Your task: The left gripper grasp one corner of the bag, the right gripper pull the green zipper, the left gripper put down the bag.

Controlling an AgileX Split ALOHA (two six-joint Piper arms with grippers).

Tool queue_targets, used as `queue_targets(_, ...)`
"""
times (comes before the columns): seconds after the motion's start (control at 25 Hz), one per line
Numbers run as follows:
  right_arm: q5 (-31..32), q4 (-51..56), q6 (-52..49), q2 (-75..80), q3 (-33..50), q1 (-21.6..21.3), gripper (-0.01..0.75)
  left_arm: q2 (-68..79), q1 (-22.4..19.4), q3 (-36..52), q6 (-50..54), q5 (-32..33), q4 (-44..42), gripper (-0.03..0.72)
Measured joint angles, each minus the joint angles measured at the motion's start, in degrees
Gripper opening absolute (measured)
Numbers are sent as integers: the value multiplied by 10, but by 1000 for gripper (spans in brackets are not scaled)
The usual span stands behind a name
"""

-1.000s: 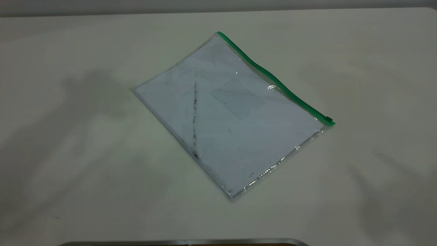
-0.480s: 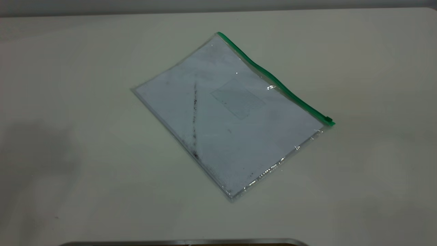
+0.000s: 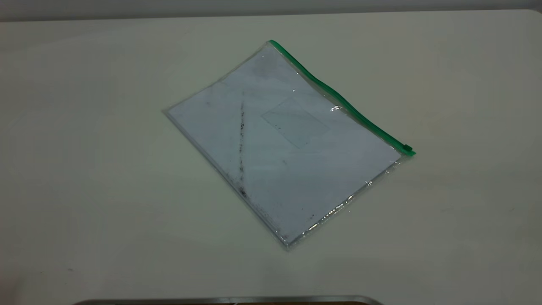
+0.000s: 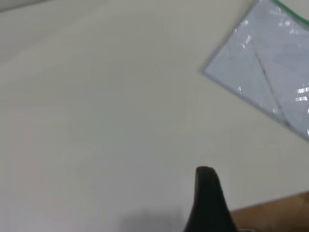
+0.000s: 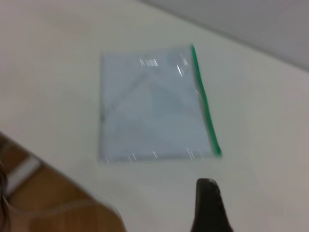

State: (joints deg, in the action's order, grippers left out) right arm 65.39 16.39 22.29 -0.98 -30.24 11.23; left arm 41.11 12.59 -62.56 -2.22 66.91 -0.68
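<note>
Both end effectors stood well back from the bag [image 3: 281, 142], outside the exterior view. Only one dark finger [image 4: 208, 203] of the left end effector and one finger [image 5: 208, 207] of the right showed, so their opening could not be told; neither held anything. The bag lay flat mid-desk [image 3: 84, 169], untouched. The green zipper [image 3: 341, 98] ran along the far-right edge, its slider [image 3: 407, 148] at the right corner, probably nearer the right arm.

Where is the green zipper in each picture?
Exterior view: the green zipper runs along the bag's far right edge, slider at the near right corner.
Left wrist view: only a green sliver at the top right corner.
Right wrist view: along the bag's right edge.
Shared landmark: the bag's dark diagonal crease.
</note>
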Motion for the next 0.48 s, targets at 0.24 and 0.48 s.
queue_targets(0.24, 12, -31, -14, 0, 22, 0, 531, -137, 0, 107, 0, 0, 2, 582)
queue_targets(0.48, 9, -36, -22, 0, 25, 0, 531, -246, 0, 194, 0, 0, 29, 582)
